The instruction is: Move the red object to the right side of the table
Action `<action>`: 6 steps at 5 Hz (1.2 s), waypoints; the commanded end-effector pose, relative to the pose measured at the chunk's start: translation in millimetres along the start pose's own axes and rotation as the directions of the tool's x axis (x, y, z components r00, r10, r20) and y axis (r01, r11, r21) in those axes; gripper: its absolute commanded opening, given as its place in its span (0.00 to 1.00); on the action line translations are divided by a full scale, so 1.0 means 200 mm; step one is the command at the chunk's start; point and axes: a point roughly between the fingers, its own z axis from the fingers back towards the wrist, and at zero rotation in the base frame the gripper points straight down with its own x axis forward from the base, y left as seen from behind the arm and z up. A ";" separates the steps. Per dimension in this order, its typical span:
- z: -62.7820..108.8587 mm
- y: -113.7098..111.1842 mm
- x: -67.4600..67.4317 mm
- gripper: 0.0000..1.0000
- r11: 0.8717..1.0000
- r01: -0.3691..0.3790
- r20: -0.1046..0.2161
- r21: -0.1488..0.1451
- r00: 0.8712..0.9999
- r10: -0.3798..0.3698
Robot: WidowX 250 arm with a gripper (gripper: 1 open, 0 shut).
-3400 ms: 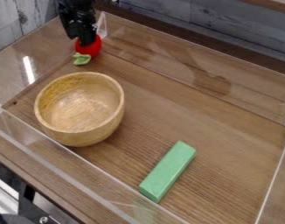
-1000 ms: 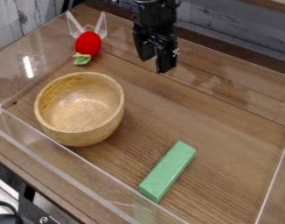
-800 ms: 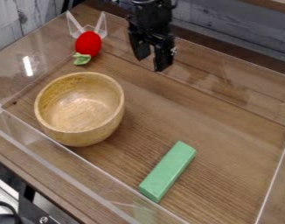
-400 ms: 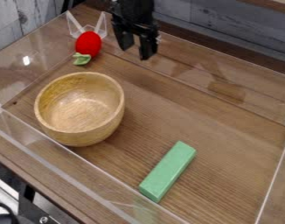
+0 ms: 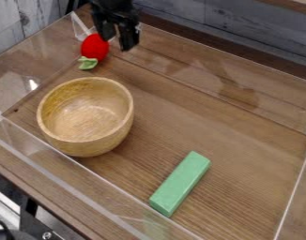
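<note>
Because the red object (image 5: 94, 45) is a small round toy fruit, you should expect it to be light and probably soft and fuzzy, so it may roll or squirt out from between the fingers if you pinch it off-centre. Your best hold looks to be across the widest part of the red body, fingers on opposite sides, rather than on the green leafy bit that lies on its near side toward the wooden bowl (image 5: 85, 114); that piece looks thin and floppy and would likely slip.

Relative to the bowl, the red object sits beyond it, toward the far left corner of the table (image 5: 231, 112), near the clear back wall. You have the gripper (image 5: 123, 36) just beside the fruit on its right, slightly farther from the bowl, with its dark fingers spread apart and holding nothing. Whether a fingertip touches the fruit cannot be told from this view.

Look into the bowl and you see only bare wood grain; nothing lies in it. A green rectangular block (image 5: 181, 183) lies flat on the table to the near right of the bowl, well apart from the fruit.
</note>
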 end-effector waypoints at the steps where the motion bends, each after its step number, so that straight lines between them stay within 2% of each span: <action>1: 0.01 0.11 0.07 1.00 0.999 -0.023 0.038 0.047 0.999 0.021; 2: -0.08 0.15 0.09 1.00 0.998 -0.041 0.020 0.055 0.999 0.039; 3: -0.09 0.19 0.06 1.00 0.992 -0.103 0.003 0.071 0.995 0.103; 4: -0.12 0.18 0.06 0.00 0.990 -0.122 -0.012 0.078 0.992 0.123; 5: -0.12 0.17 0.05 0.00 0.987 -0.140 -0.018 0.081 0.990 0.142; 6: 0.00 0.06 0.09 0.00 0.986 -0.154 0.016 0.072 0.988 0.153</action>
